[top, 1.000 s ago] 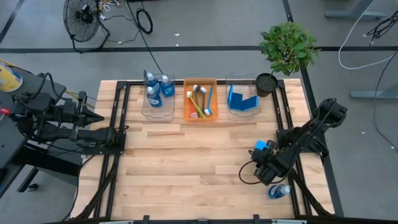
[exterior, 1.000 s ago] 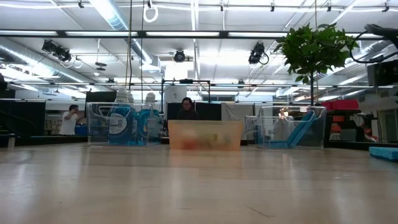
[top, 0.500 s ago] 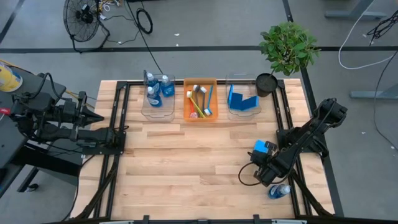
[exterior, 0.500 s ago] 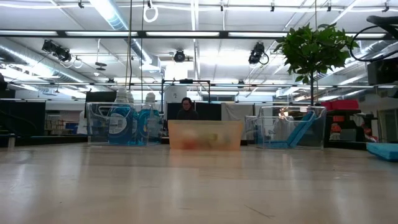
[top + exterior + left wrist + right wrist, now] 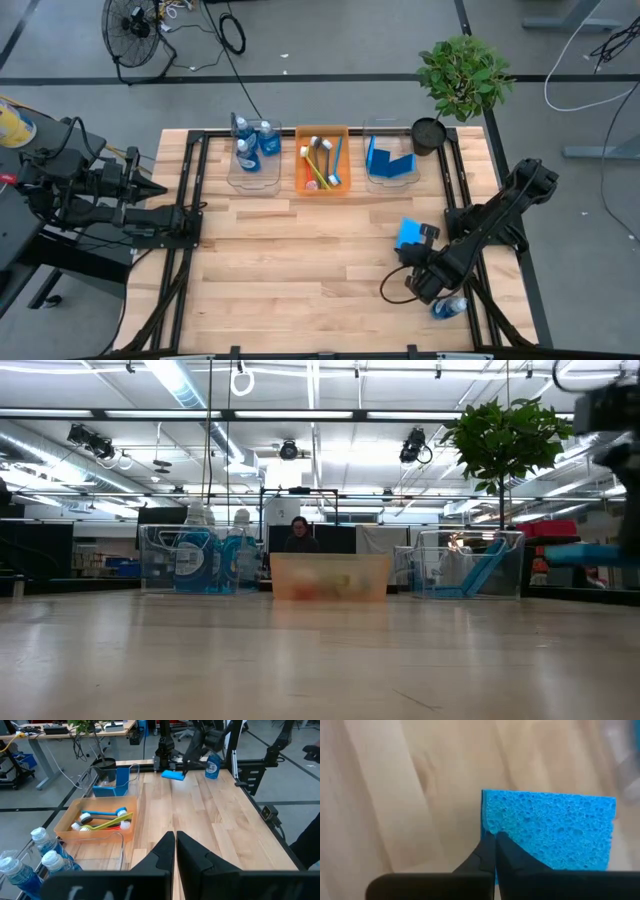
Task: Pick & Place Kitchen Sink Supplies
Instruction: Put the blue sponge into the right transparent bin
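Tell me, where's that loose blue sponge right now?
Seen from above, the blue sponge is pinched in the right gripper over the table's right side, in front of the clear bin holding other sponges, with a small bottle nearby.

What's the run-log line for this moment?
right tool: shut on blue sponge, lifted off table | left tool: shut, parked at left edge | loose bottle: by right arm
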Robot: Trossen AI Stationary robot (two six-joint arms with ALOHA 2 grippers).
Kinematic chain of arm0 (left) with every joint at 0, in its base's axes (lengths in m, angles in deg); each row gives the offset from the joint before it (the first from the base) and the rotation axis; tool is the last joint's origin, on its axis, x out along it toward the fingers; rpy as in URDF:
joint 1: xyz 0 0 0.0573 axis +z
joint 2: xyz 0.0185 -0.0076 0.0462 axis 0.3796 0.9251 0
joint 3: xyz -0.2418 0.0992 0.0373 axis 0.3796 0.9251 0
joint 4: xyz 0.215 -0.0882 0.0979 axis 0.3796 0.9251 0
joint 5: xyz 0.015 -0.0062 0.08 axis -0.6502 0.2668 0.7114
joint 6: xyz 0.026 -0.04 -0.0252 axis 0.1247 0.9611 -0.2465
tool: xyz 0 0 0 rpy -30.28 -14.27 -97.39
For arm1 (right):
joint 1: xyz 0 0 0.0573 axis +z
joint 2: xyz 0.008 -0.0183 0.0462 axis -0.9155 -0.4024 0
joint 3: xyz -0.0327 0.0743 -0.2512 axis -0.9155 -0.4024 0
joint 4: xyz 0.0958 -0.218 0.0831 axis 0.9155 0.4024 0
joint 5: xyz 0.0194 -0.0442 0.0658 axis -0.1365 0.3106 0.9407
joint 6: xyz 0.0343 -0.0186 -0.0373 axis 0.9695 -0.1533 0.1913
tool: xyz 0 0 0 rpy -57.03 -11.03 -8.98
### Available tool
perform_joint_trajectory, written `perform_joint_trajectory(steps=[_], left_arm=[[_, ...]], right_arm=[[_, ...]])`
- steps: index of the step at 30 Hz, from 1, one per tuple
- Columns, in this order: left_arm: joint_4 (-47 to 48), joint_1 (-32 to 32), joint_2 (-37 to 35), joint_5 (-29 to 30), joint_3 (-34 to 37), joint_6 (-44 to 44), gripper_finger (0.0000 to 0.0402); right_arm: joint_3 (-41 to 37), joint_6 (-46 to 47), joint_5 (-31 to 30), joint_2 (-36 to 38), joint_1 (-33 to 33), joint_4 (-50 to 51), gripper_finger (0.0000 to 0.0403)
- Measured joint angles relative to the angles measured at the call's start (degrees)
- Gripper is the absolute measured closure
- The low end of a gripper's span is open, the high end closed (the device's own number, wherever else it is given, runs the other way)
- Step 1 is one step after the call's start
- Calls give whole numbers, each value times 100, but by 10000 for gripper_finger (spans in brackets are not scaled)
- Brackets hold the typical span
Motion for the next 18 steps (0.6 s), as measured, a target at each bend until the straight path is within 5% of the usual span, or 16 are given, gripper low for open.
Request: perform_joint_trajectory(steps=[9, 18], left_arm=[[-1, 1, 0, 1, 1, 0, 378], [0, 1, 0, 1, 1, 0, 378]], right_arm=[[849, -1464, -1042, 0, -554, 912, 403], [1354, -3321, -1361, 115, -1567, 1182, 403]])
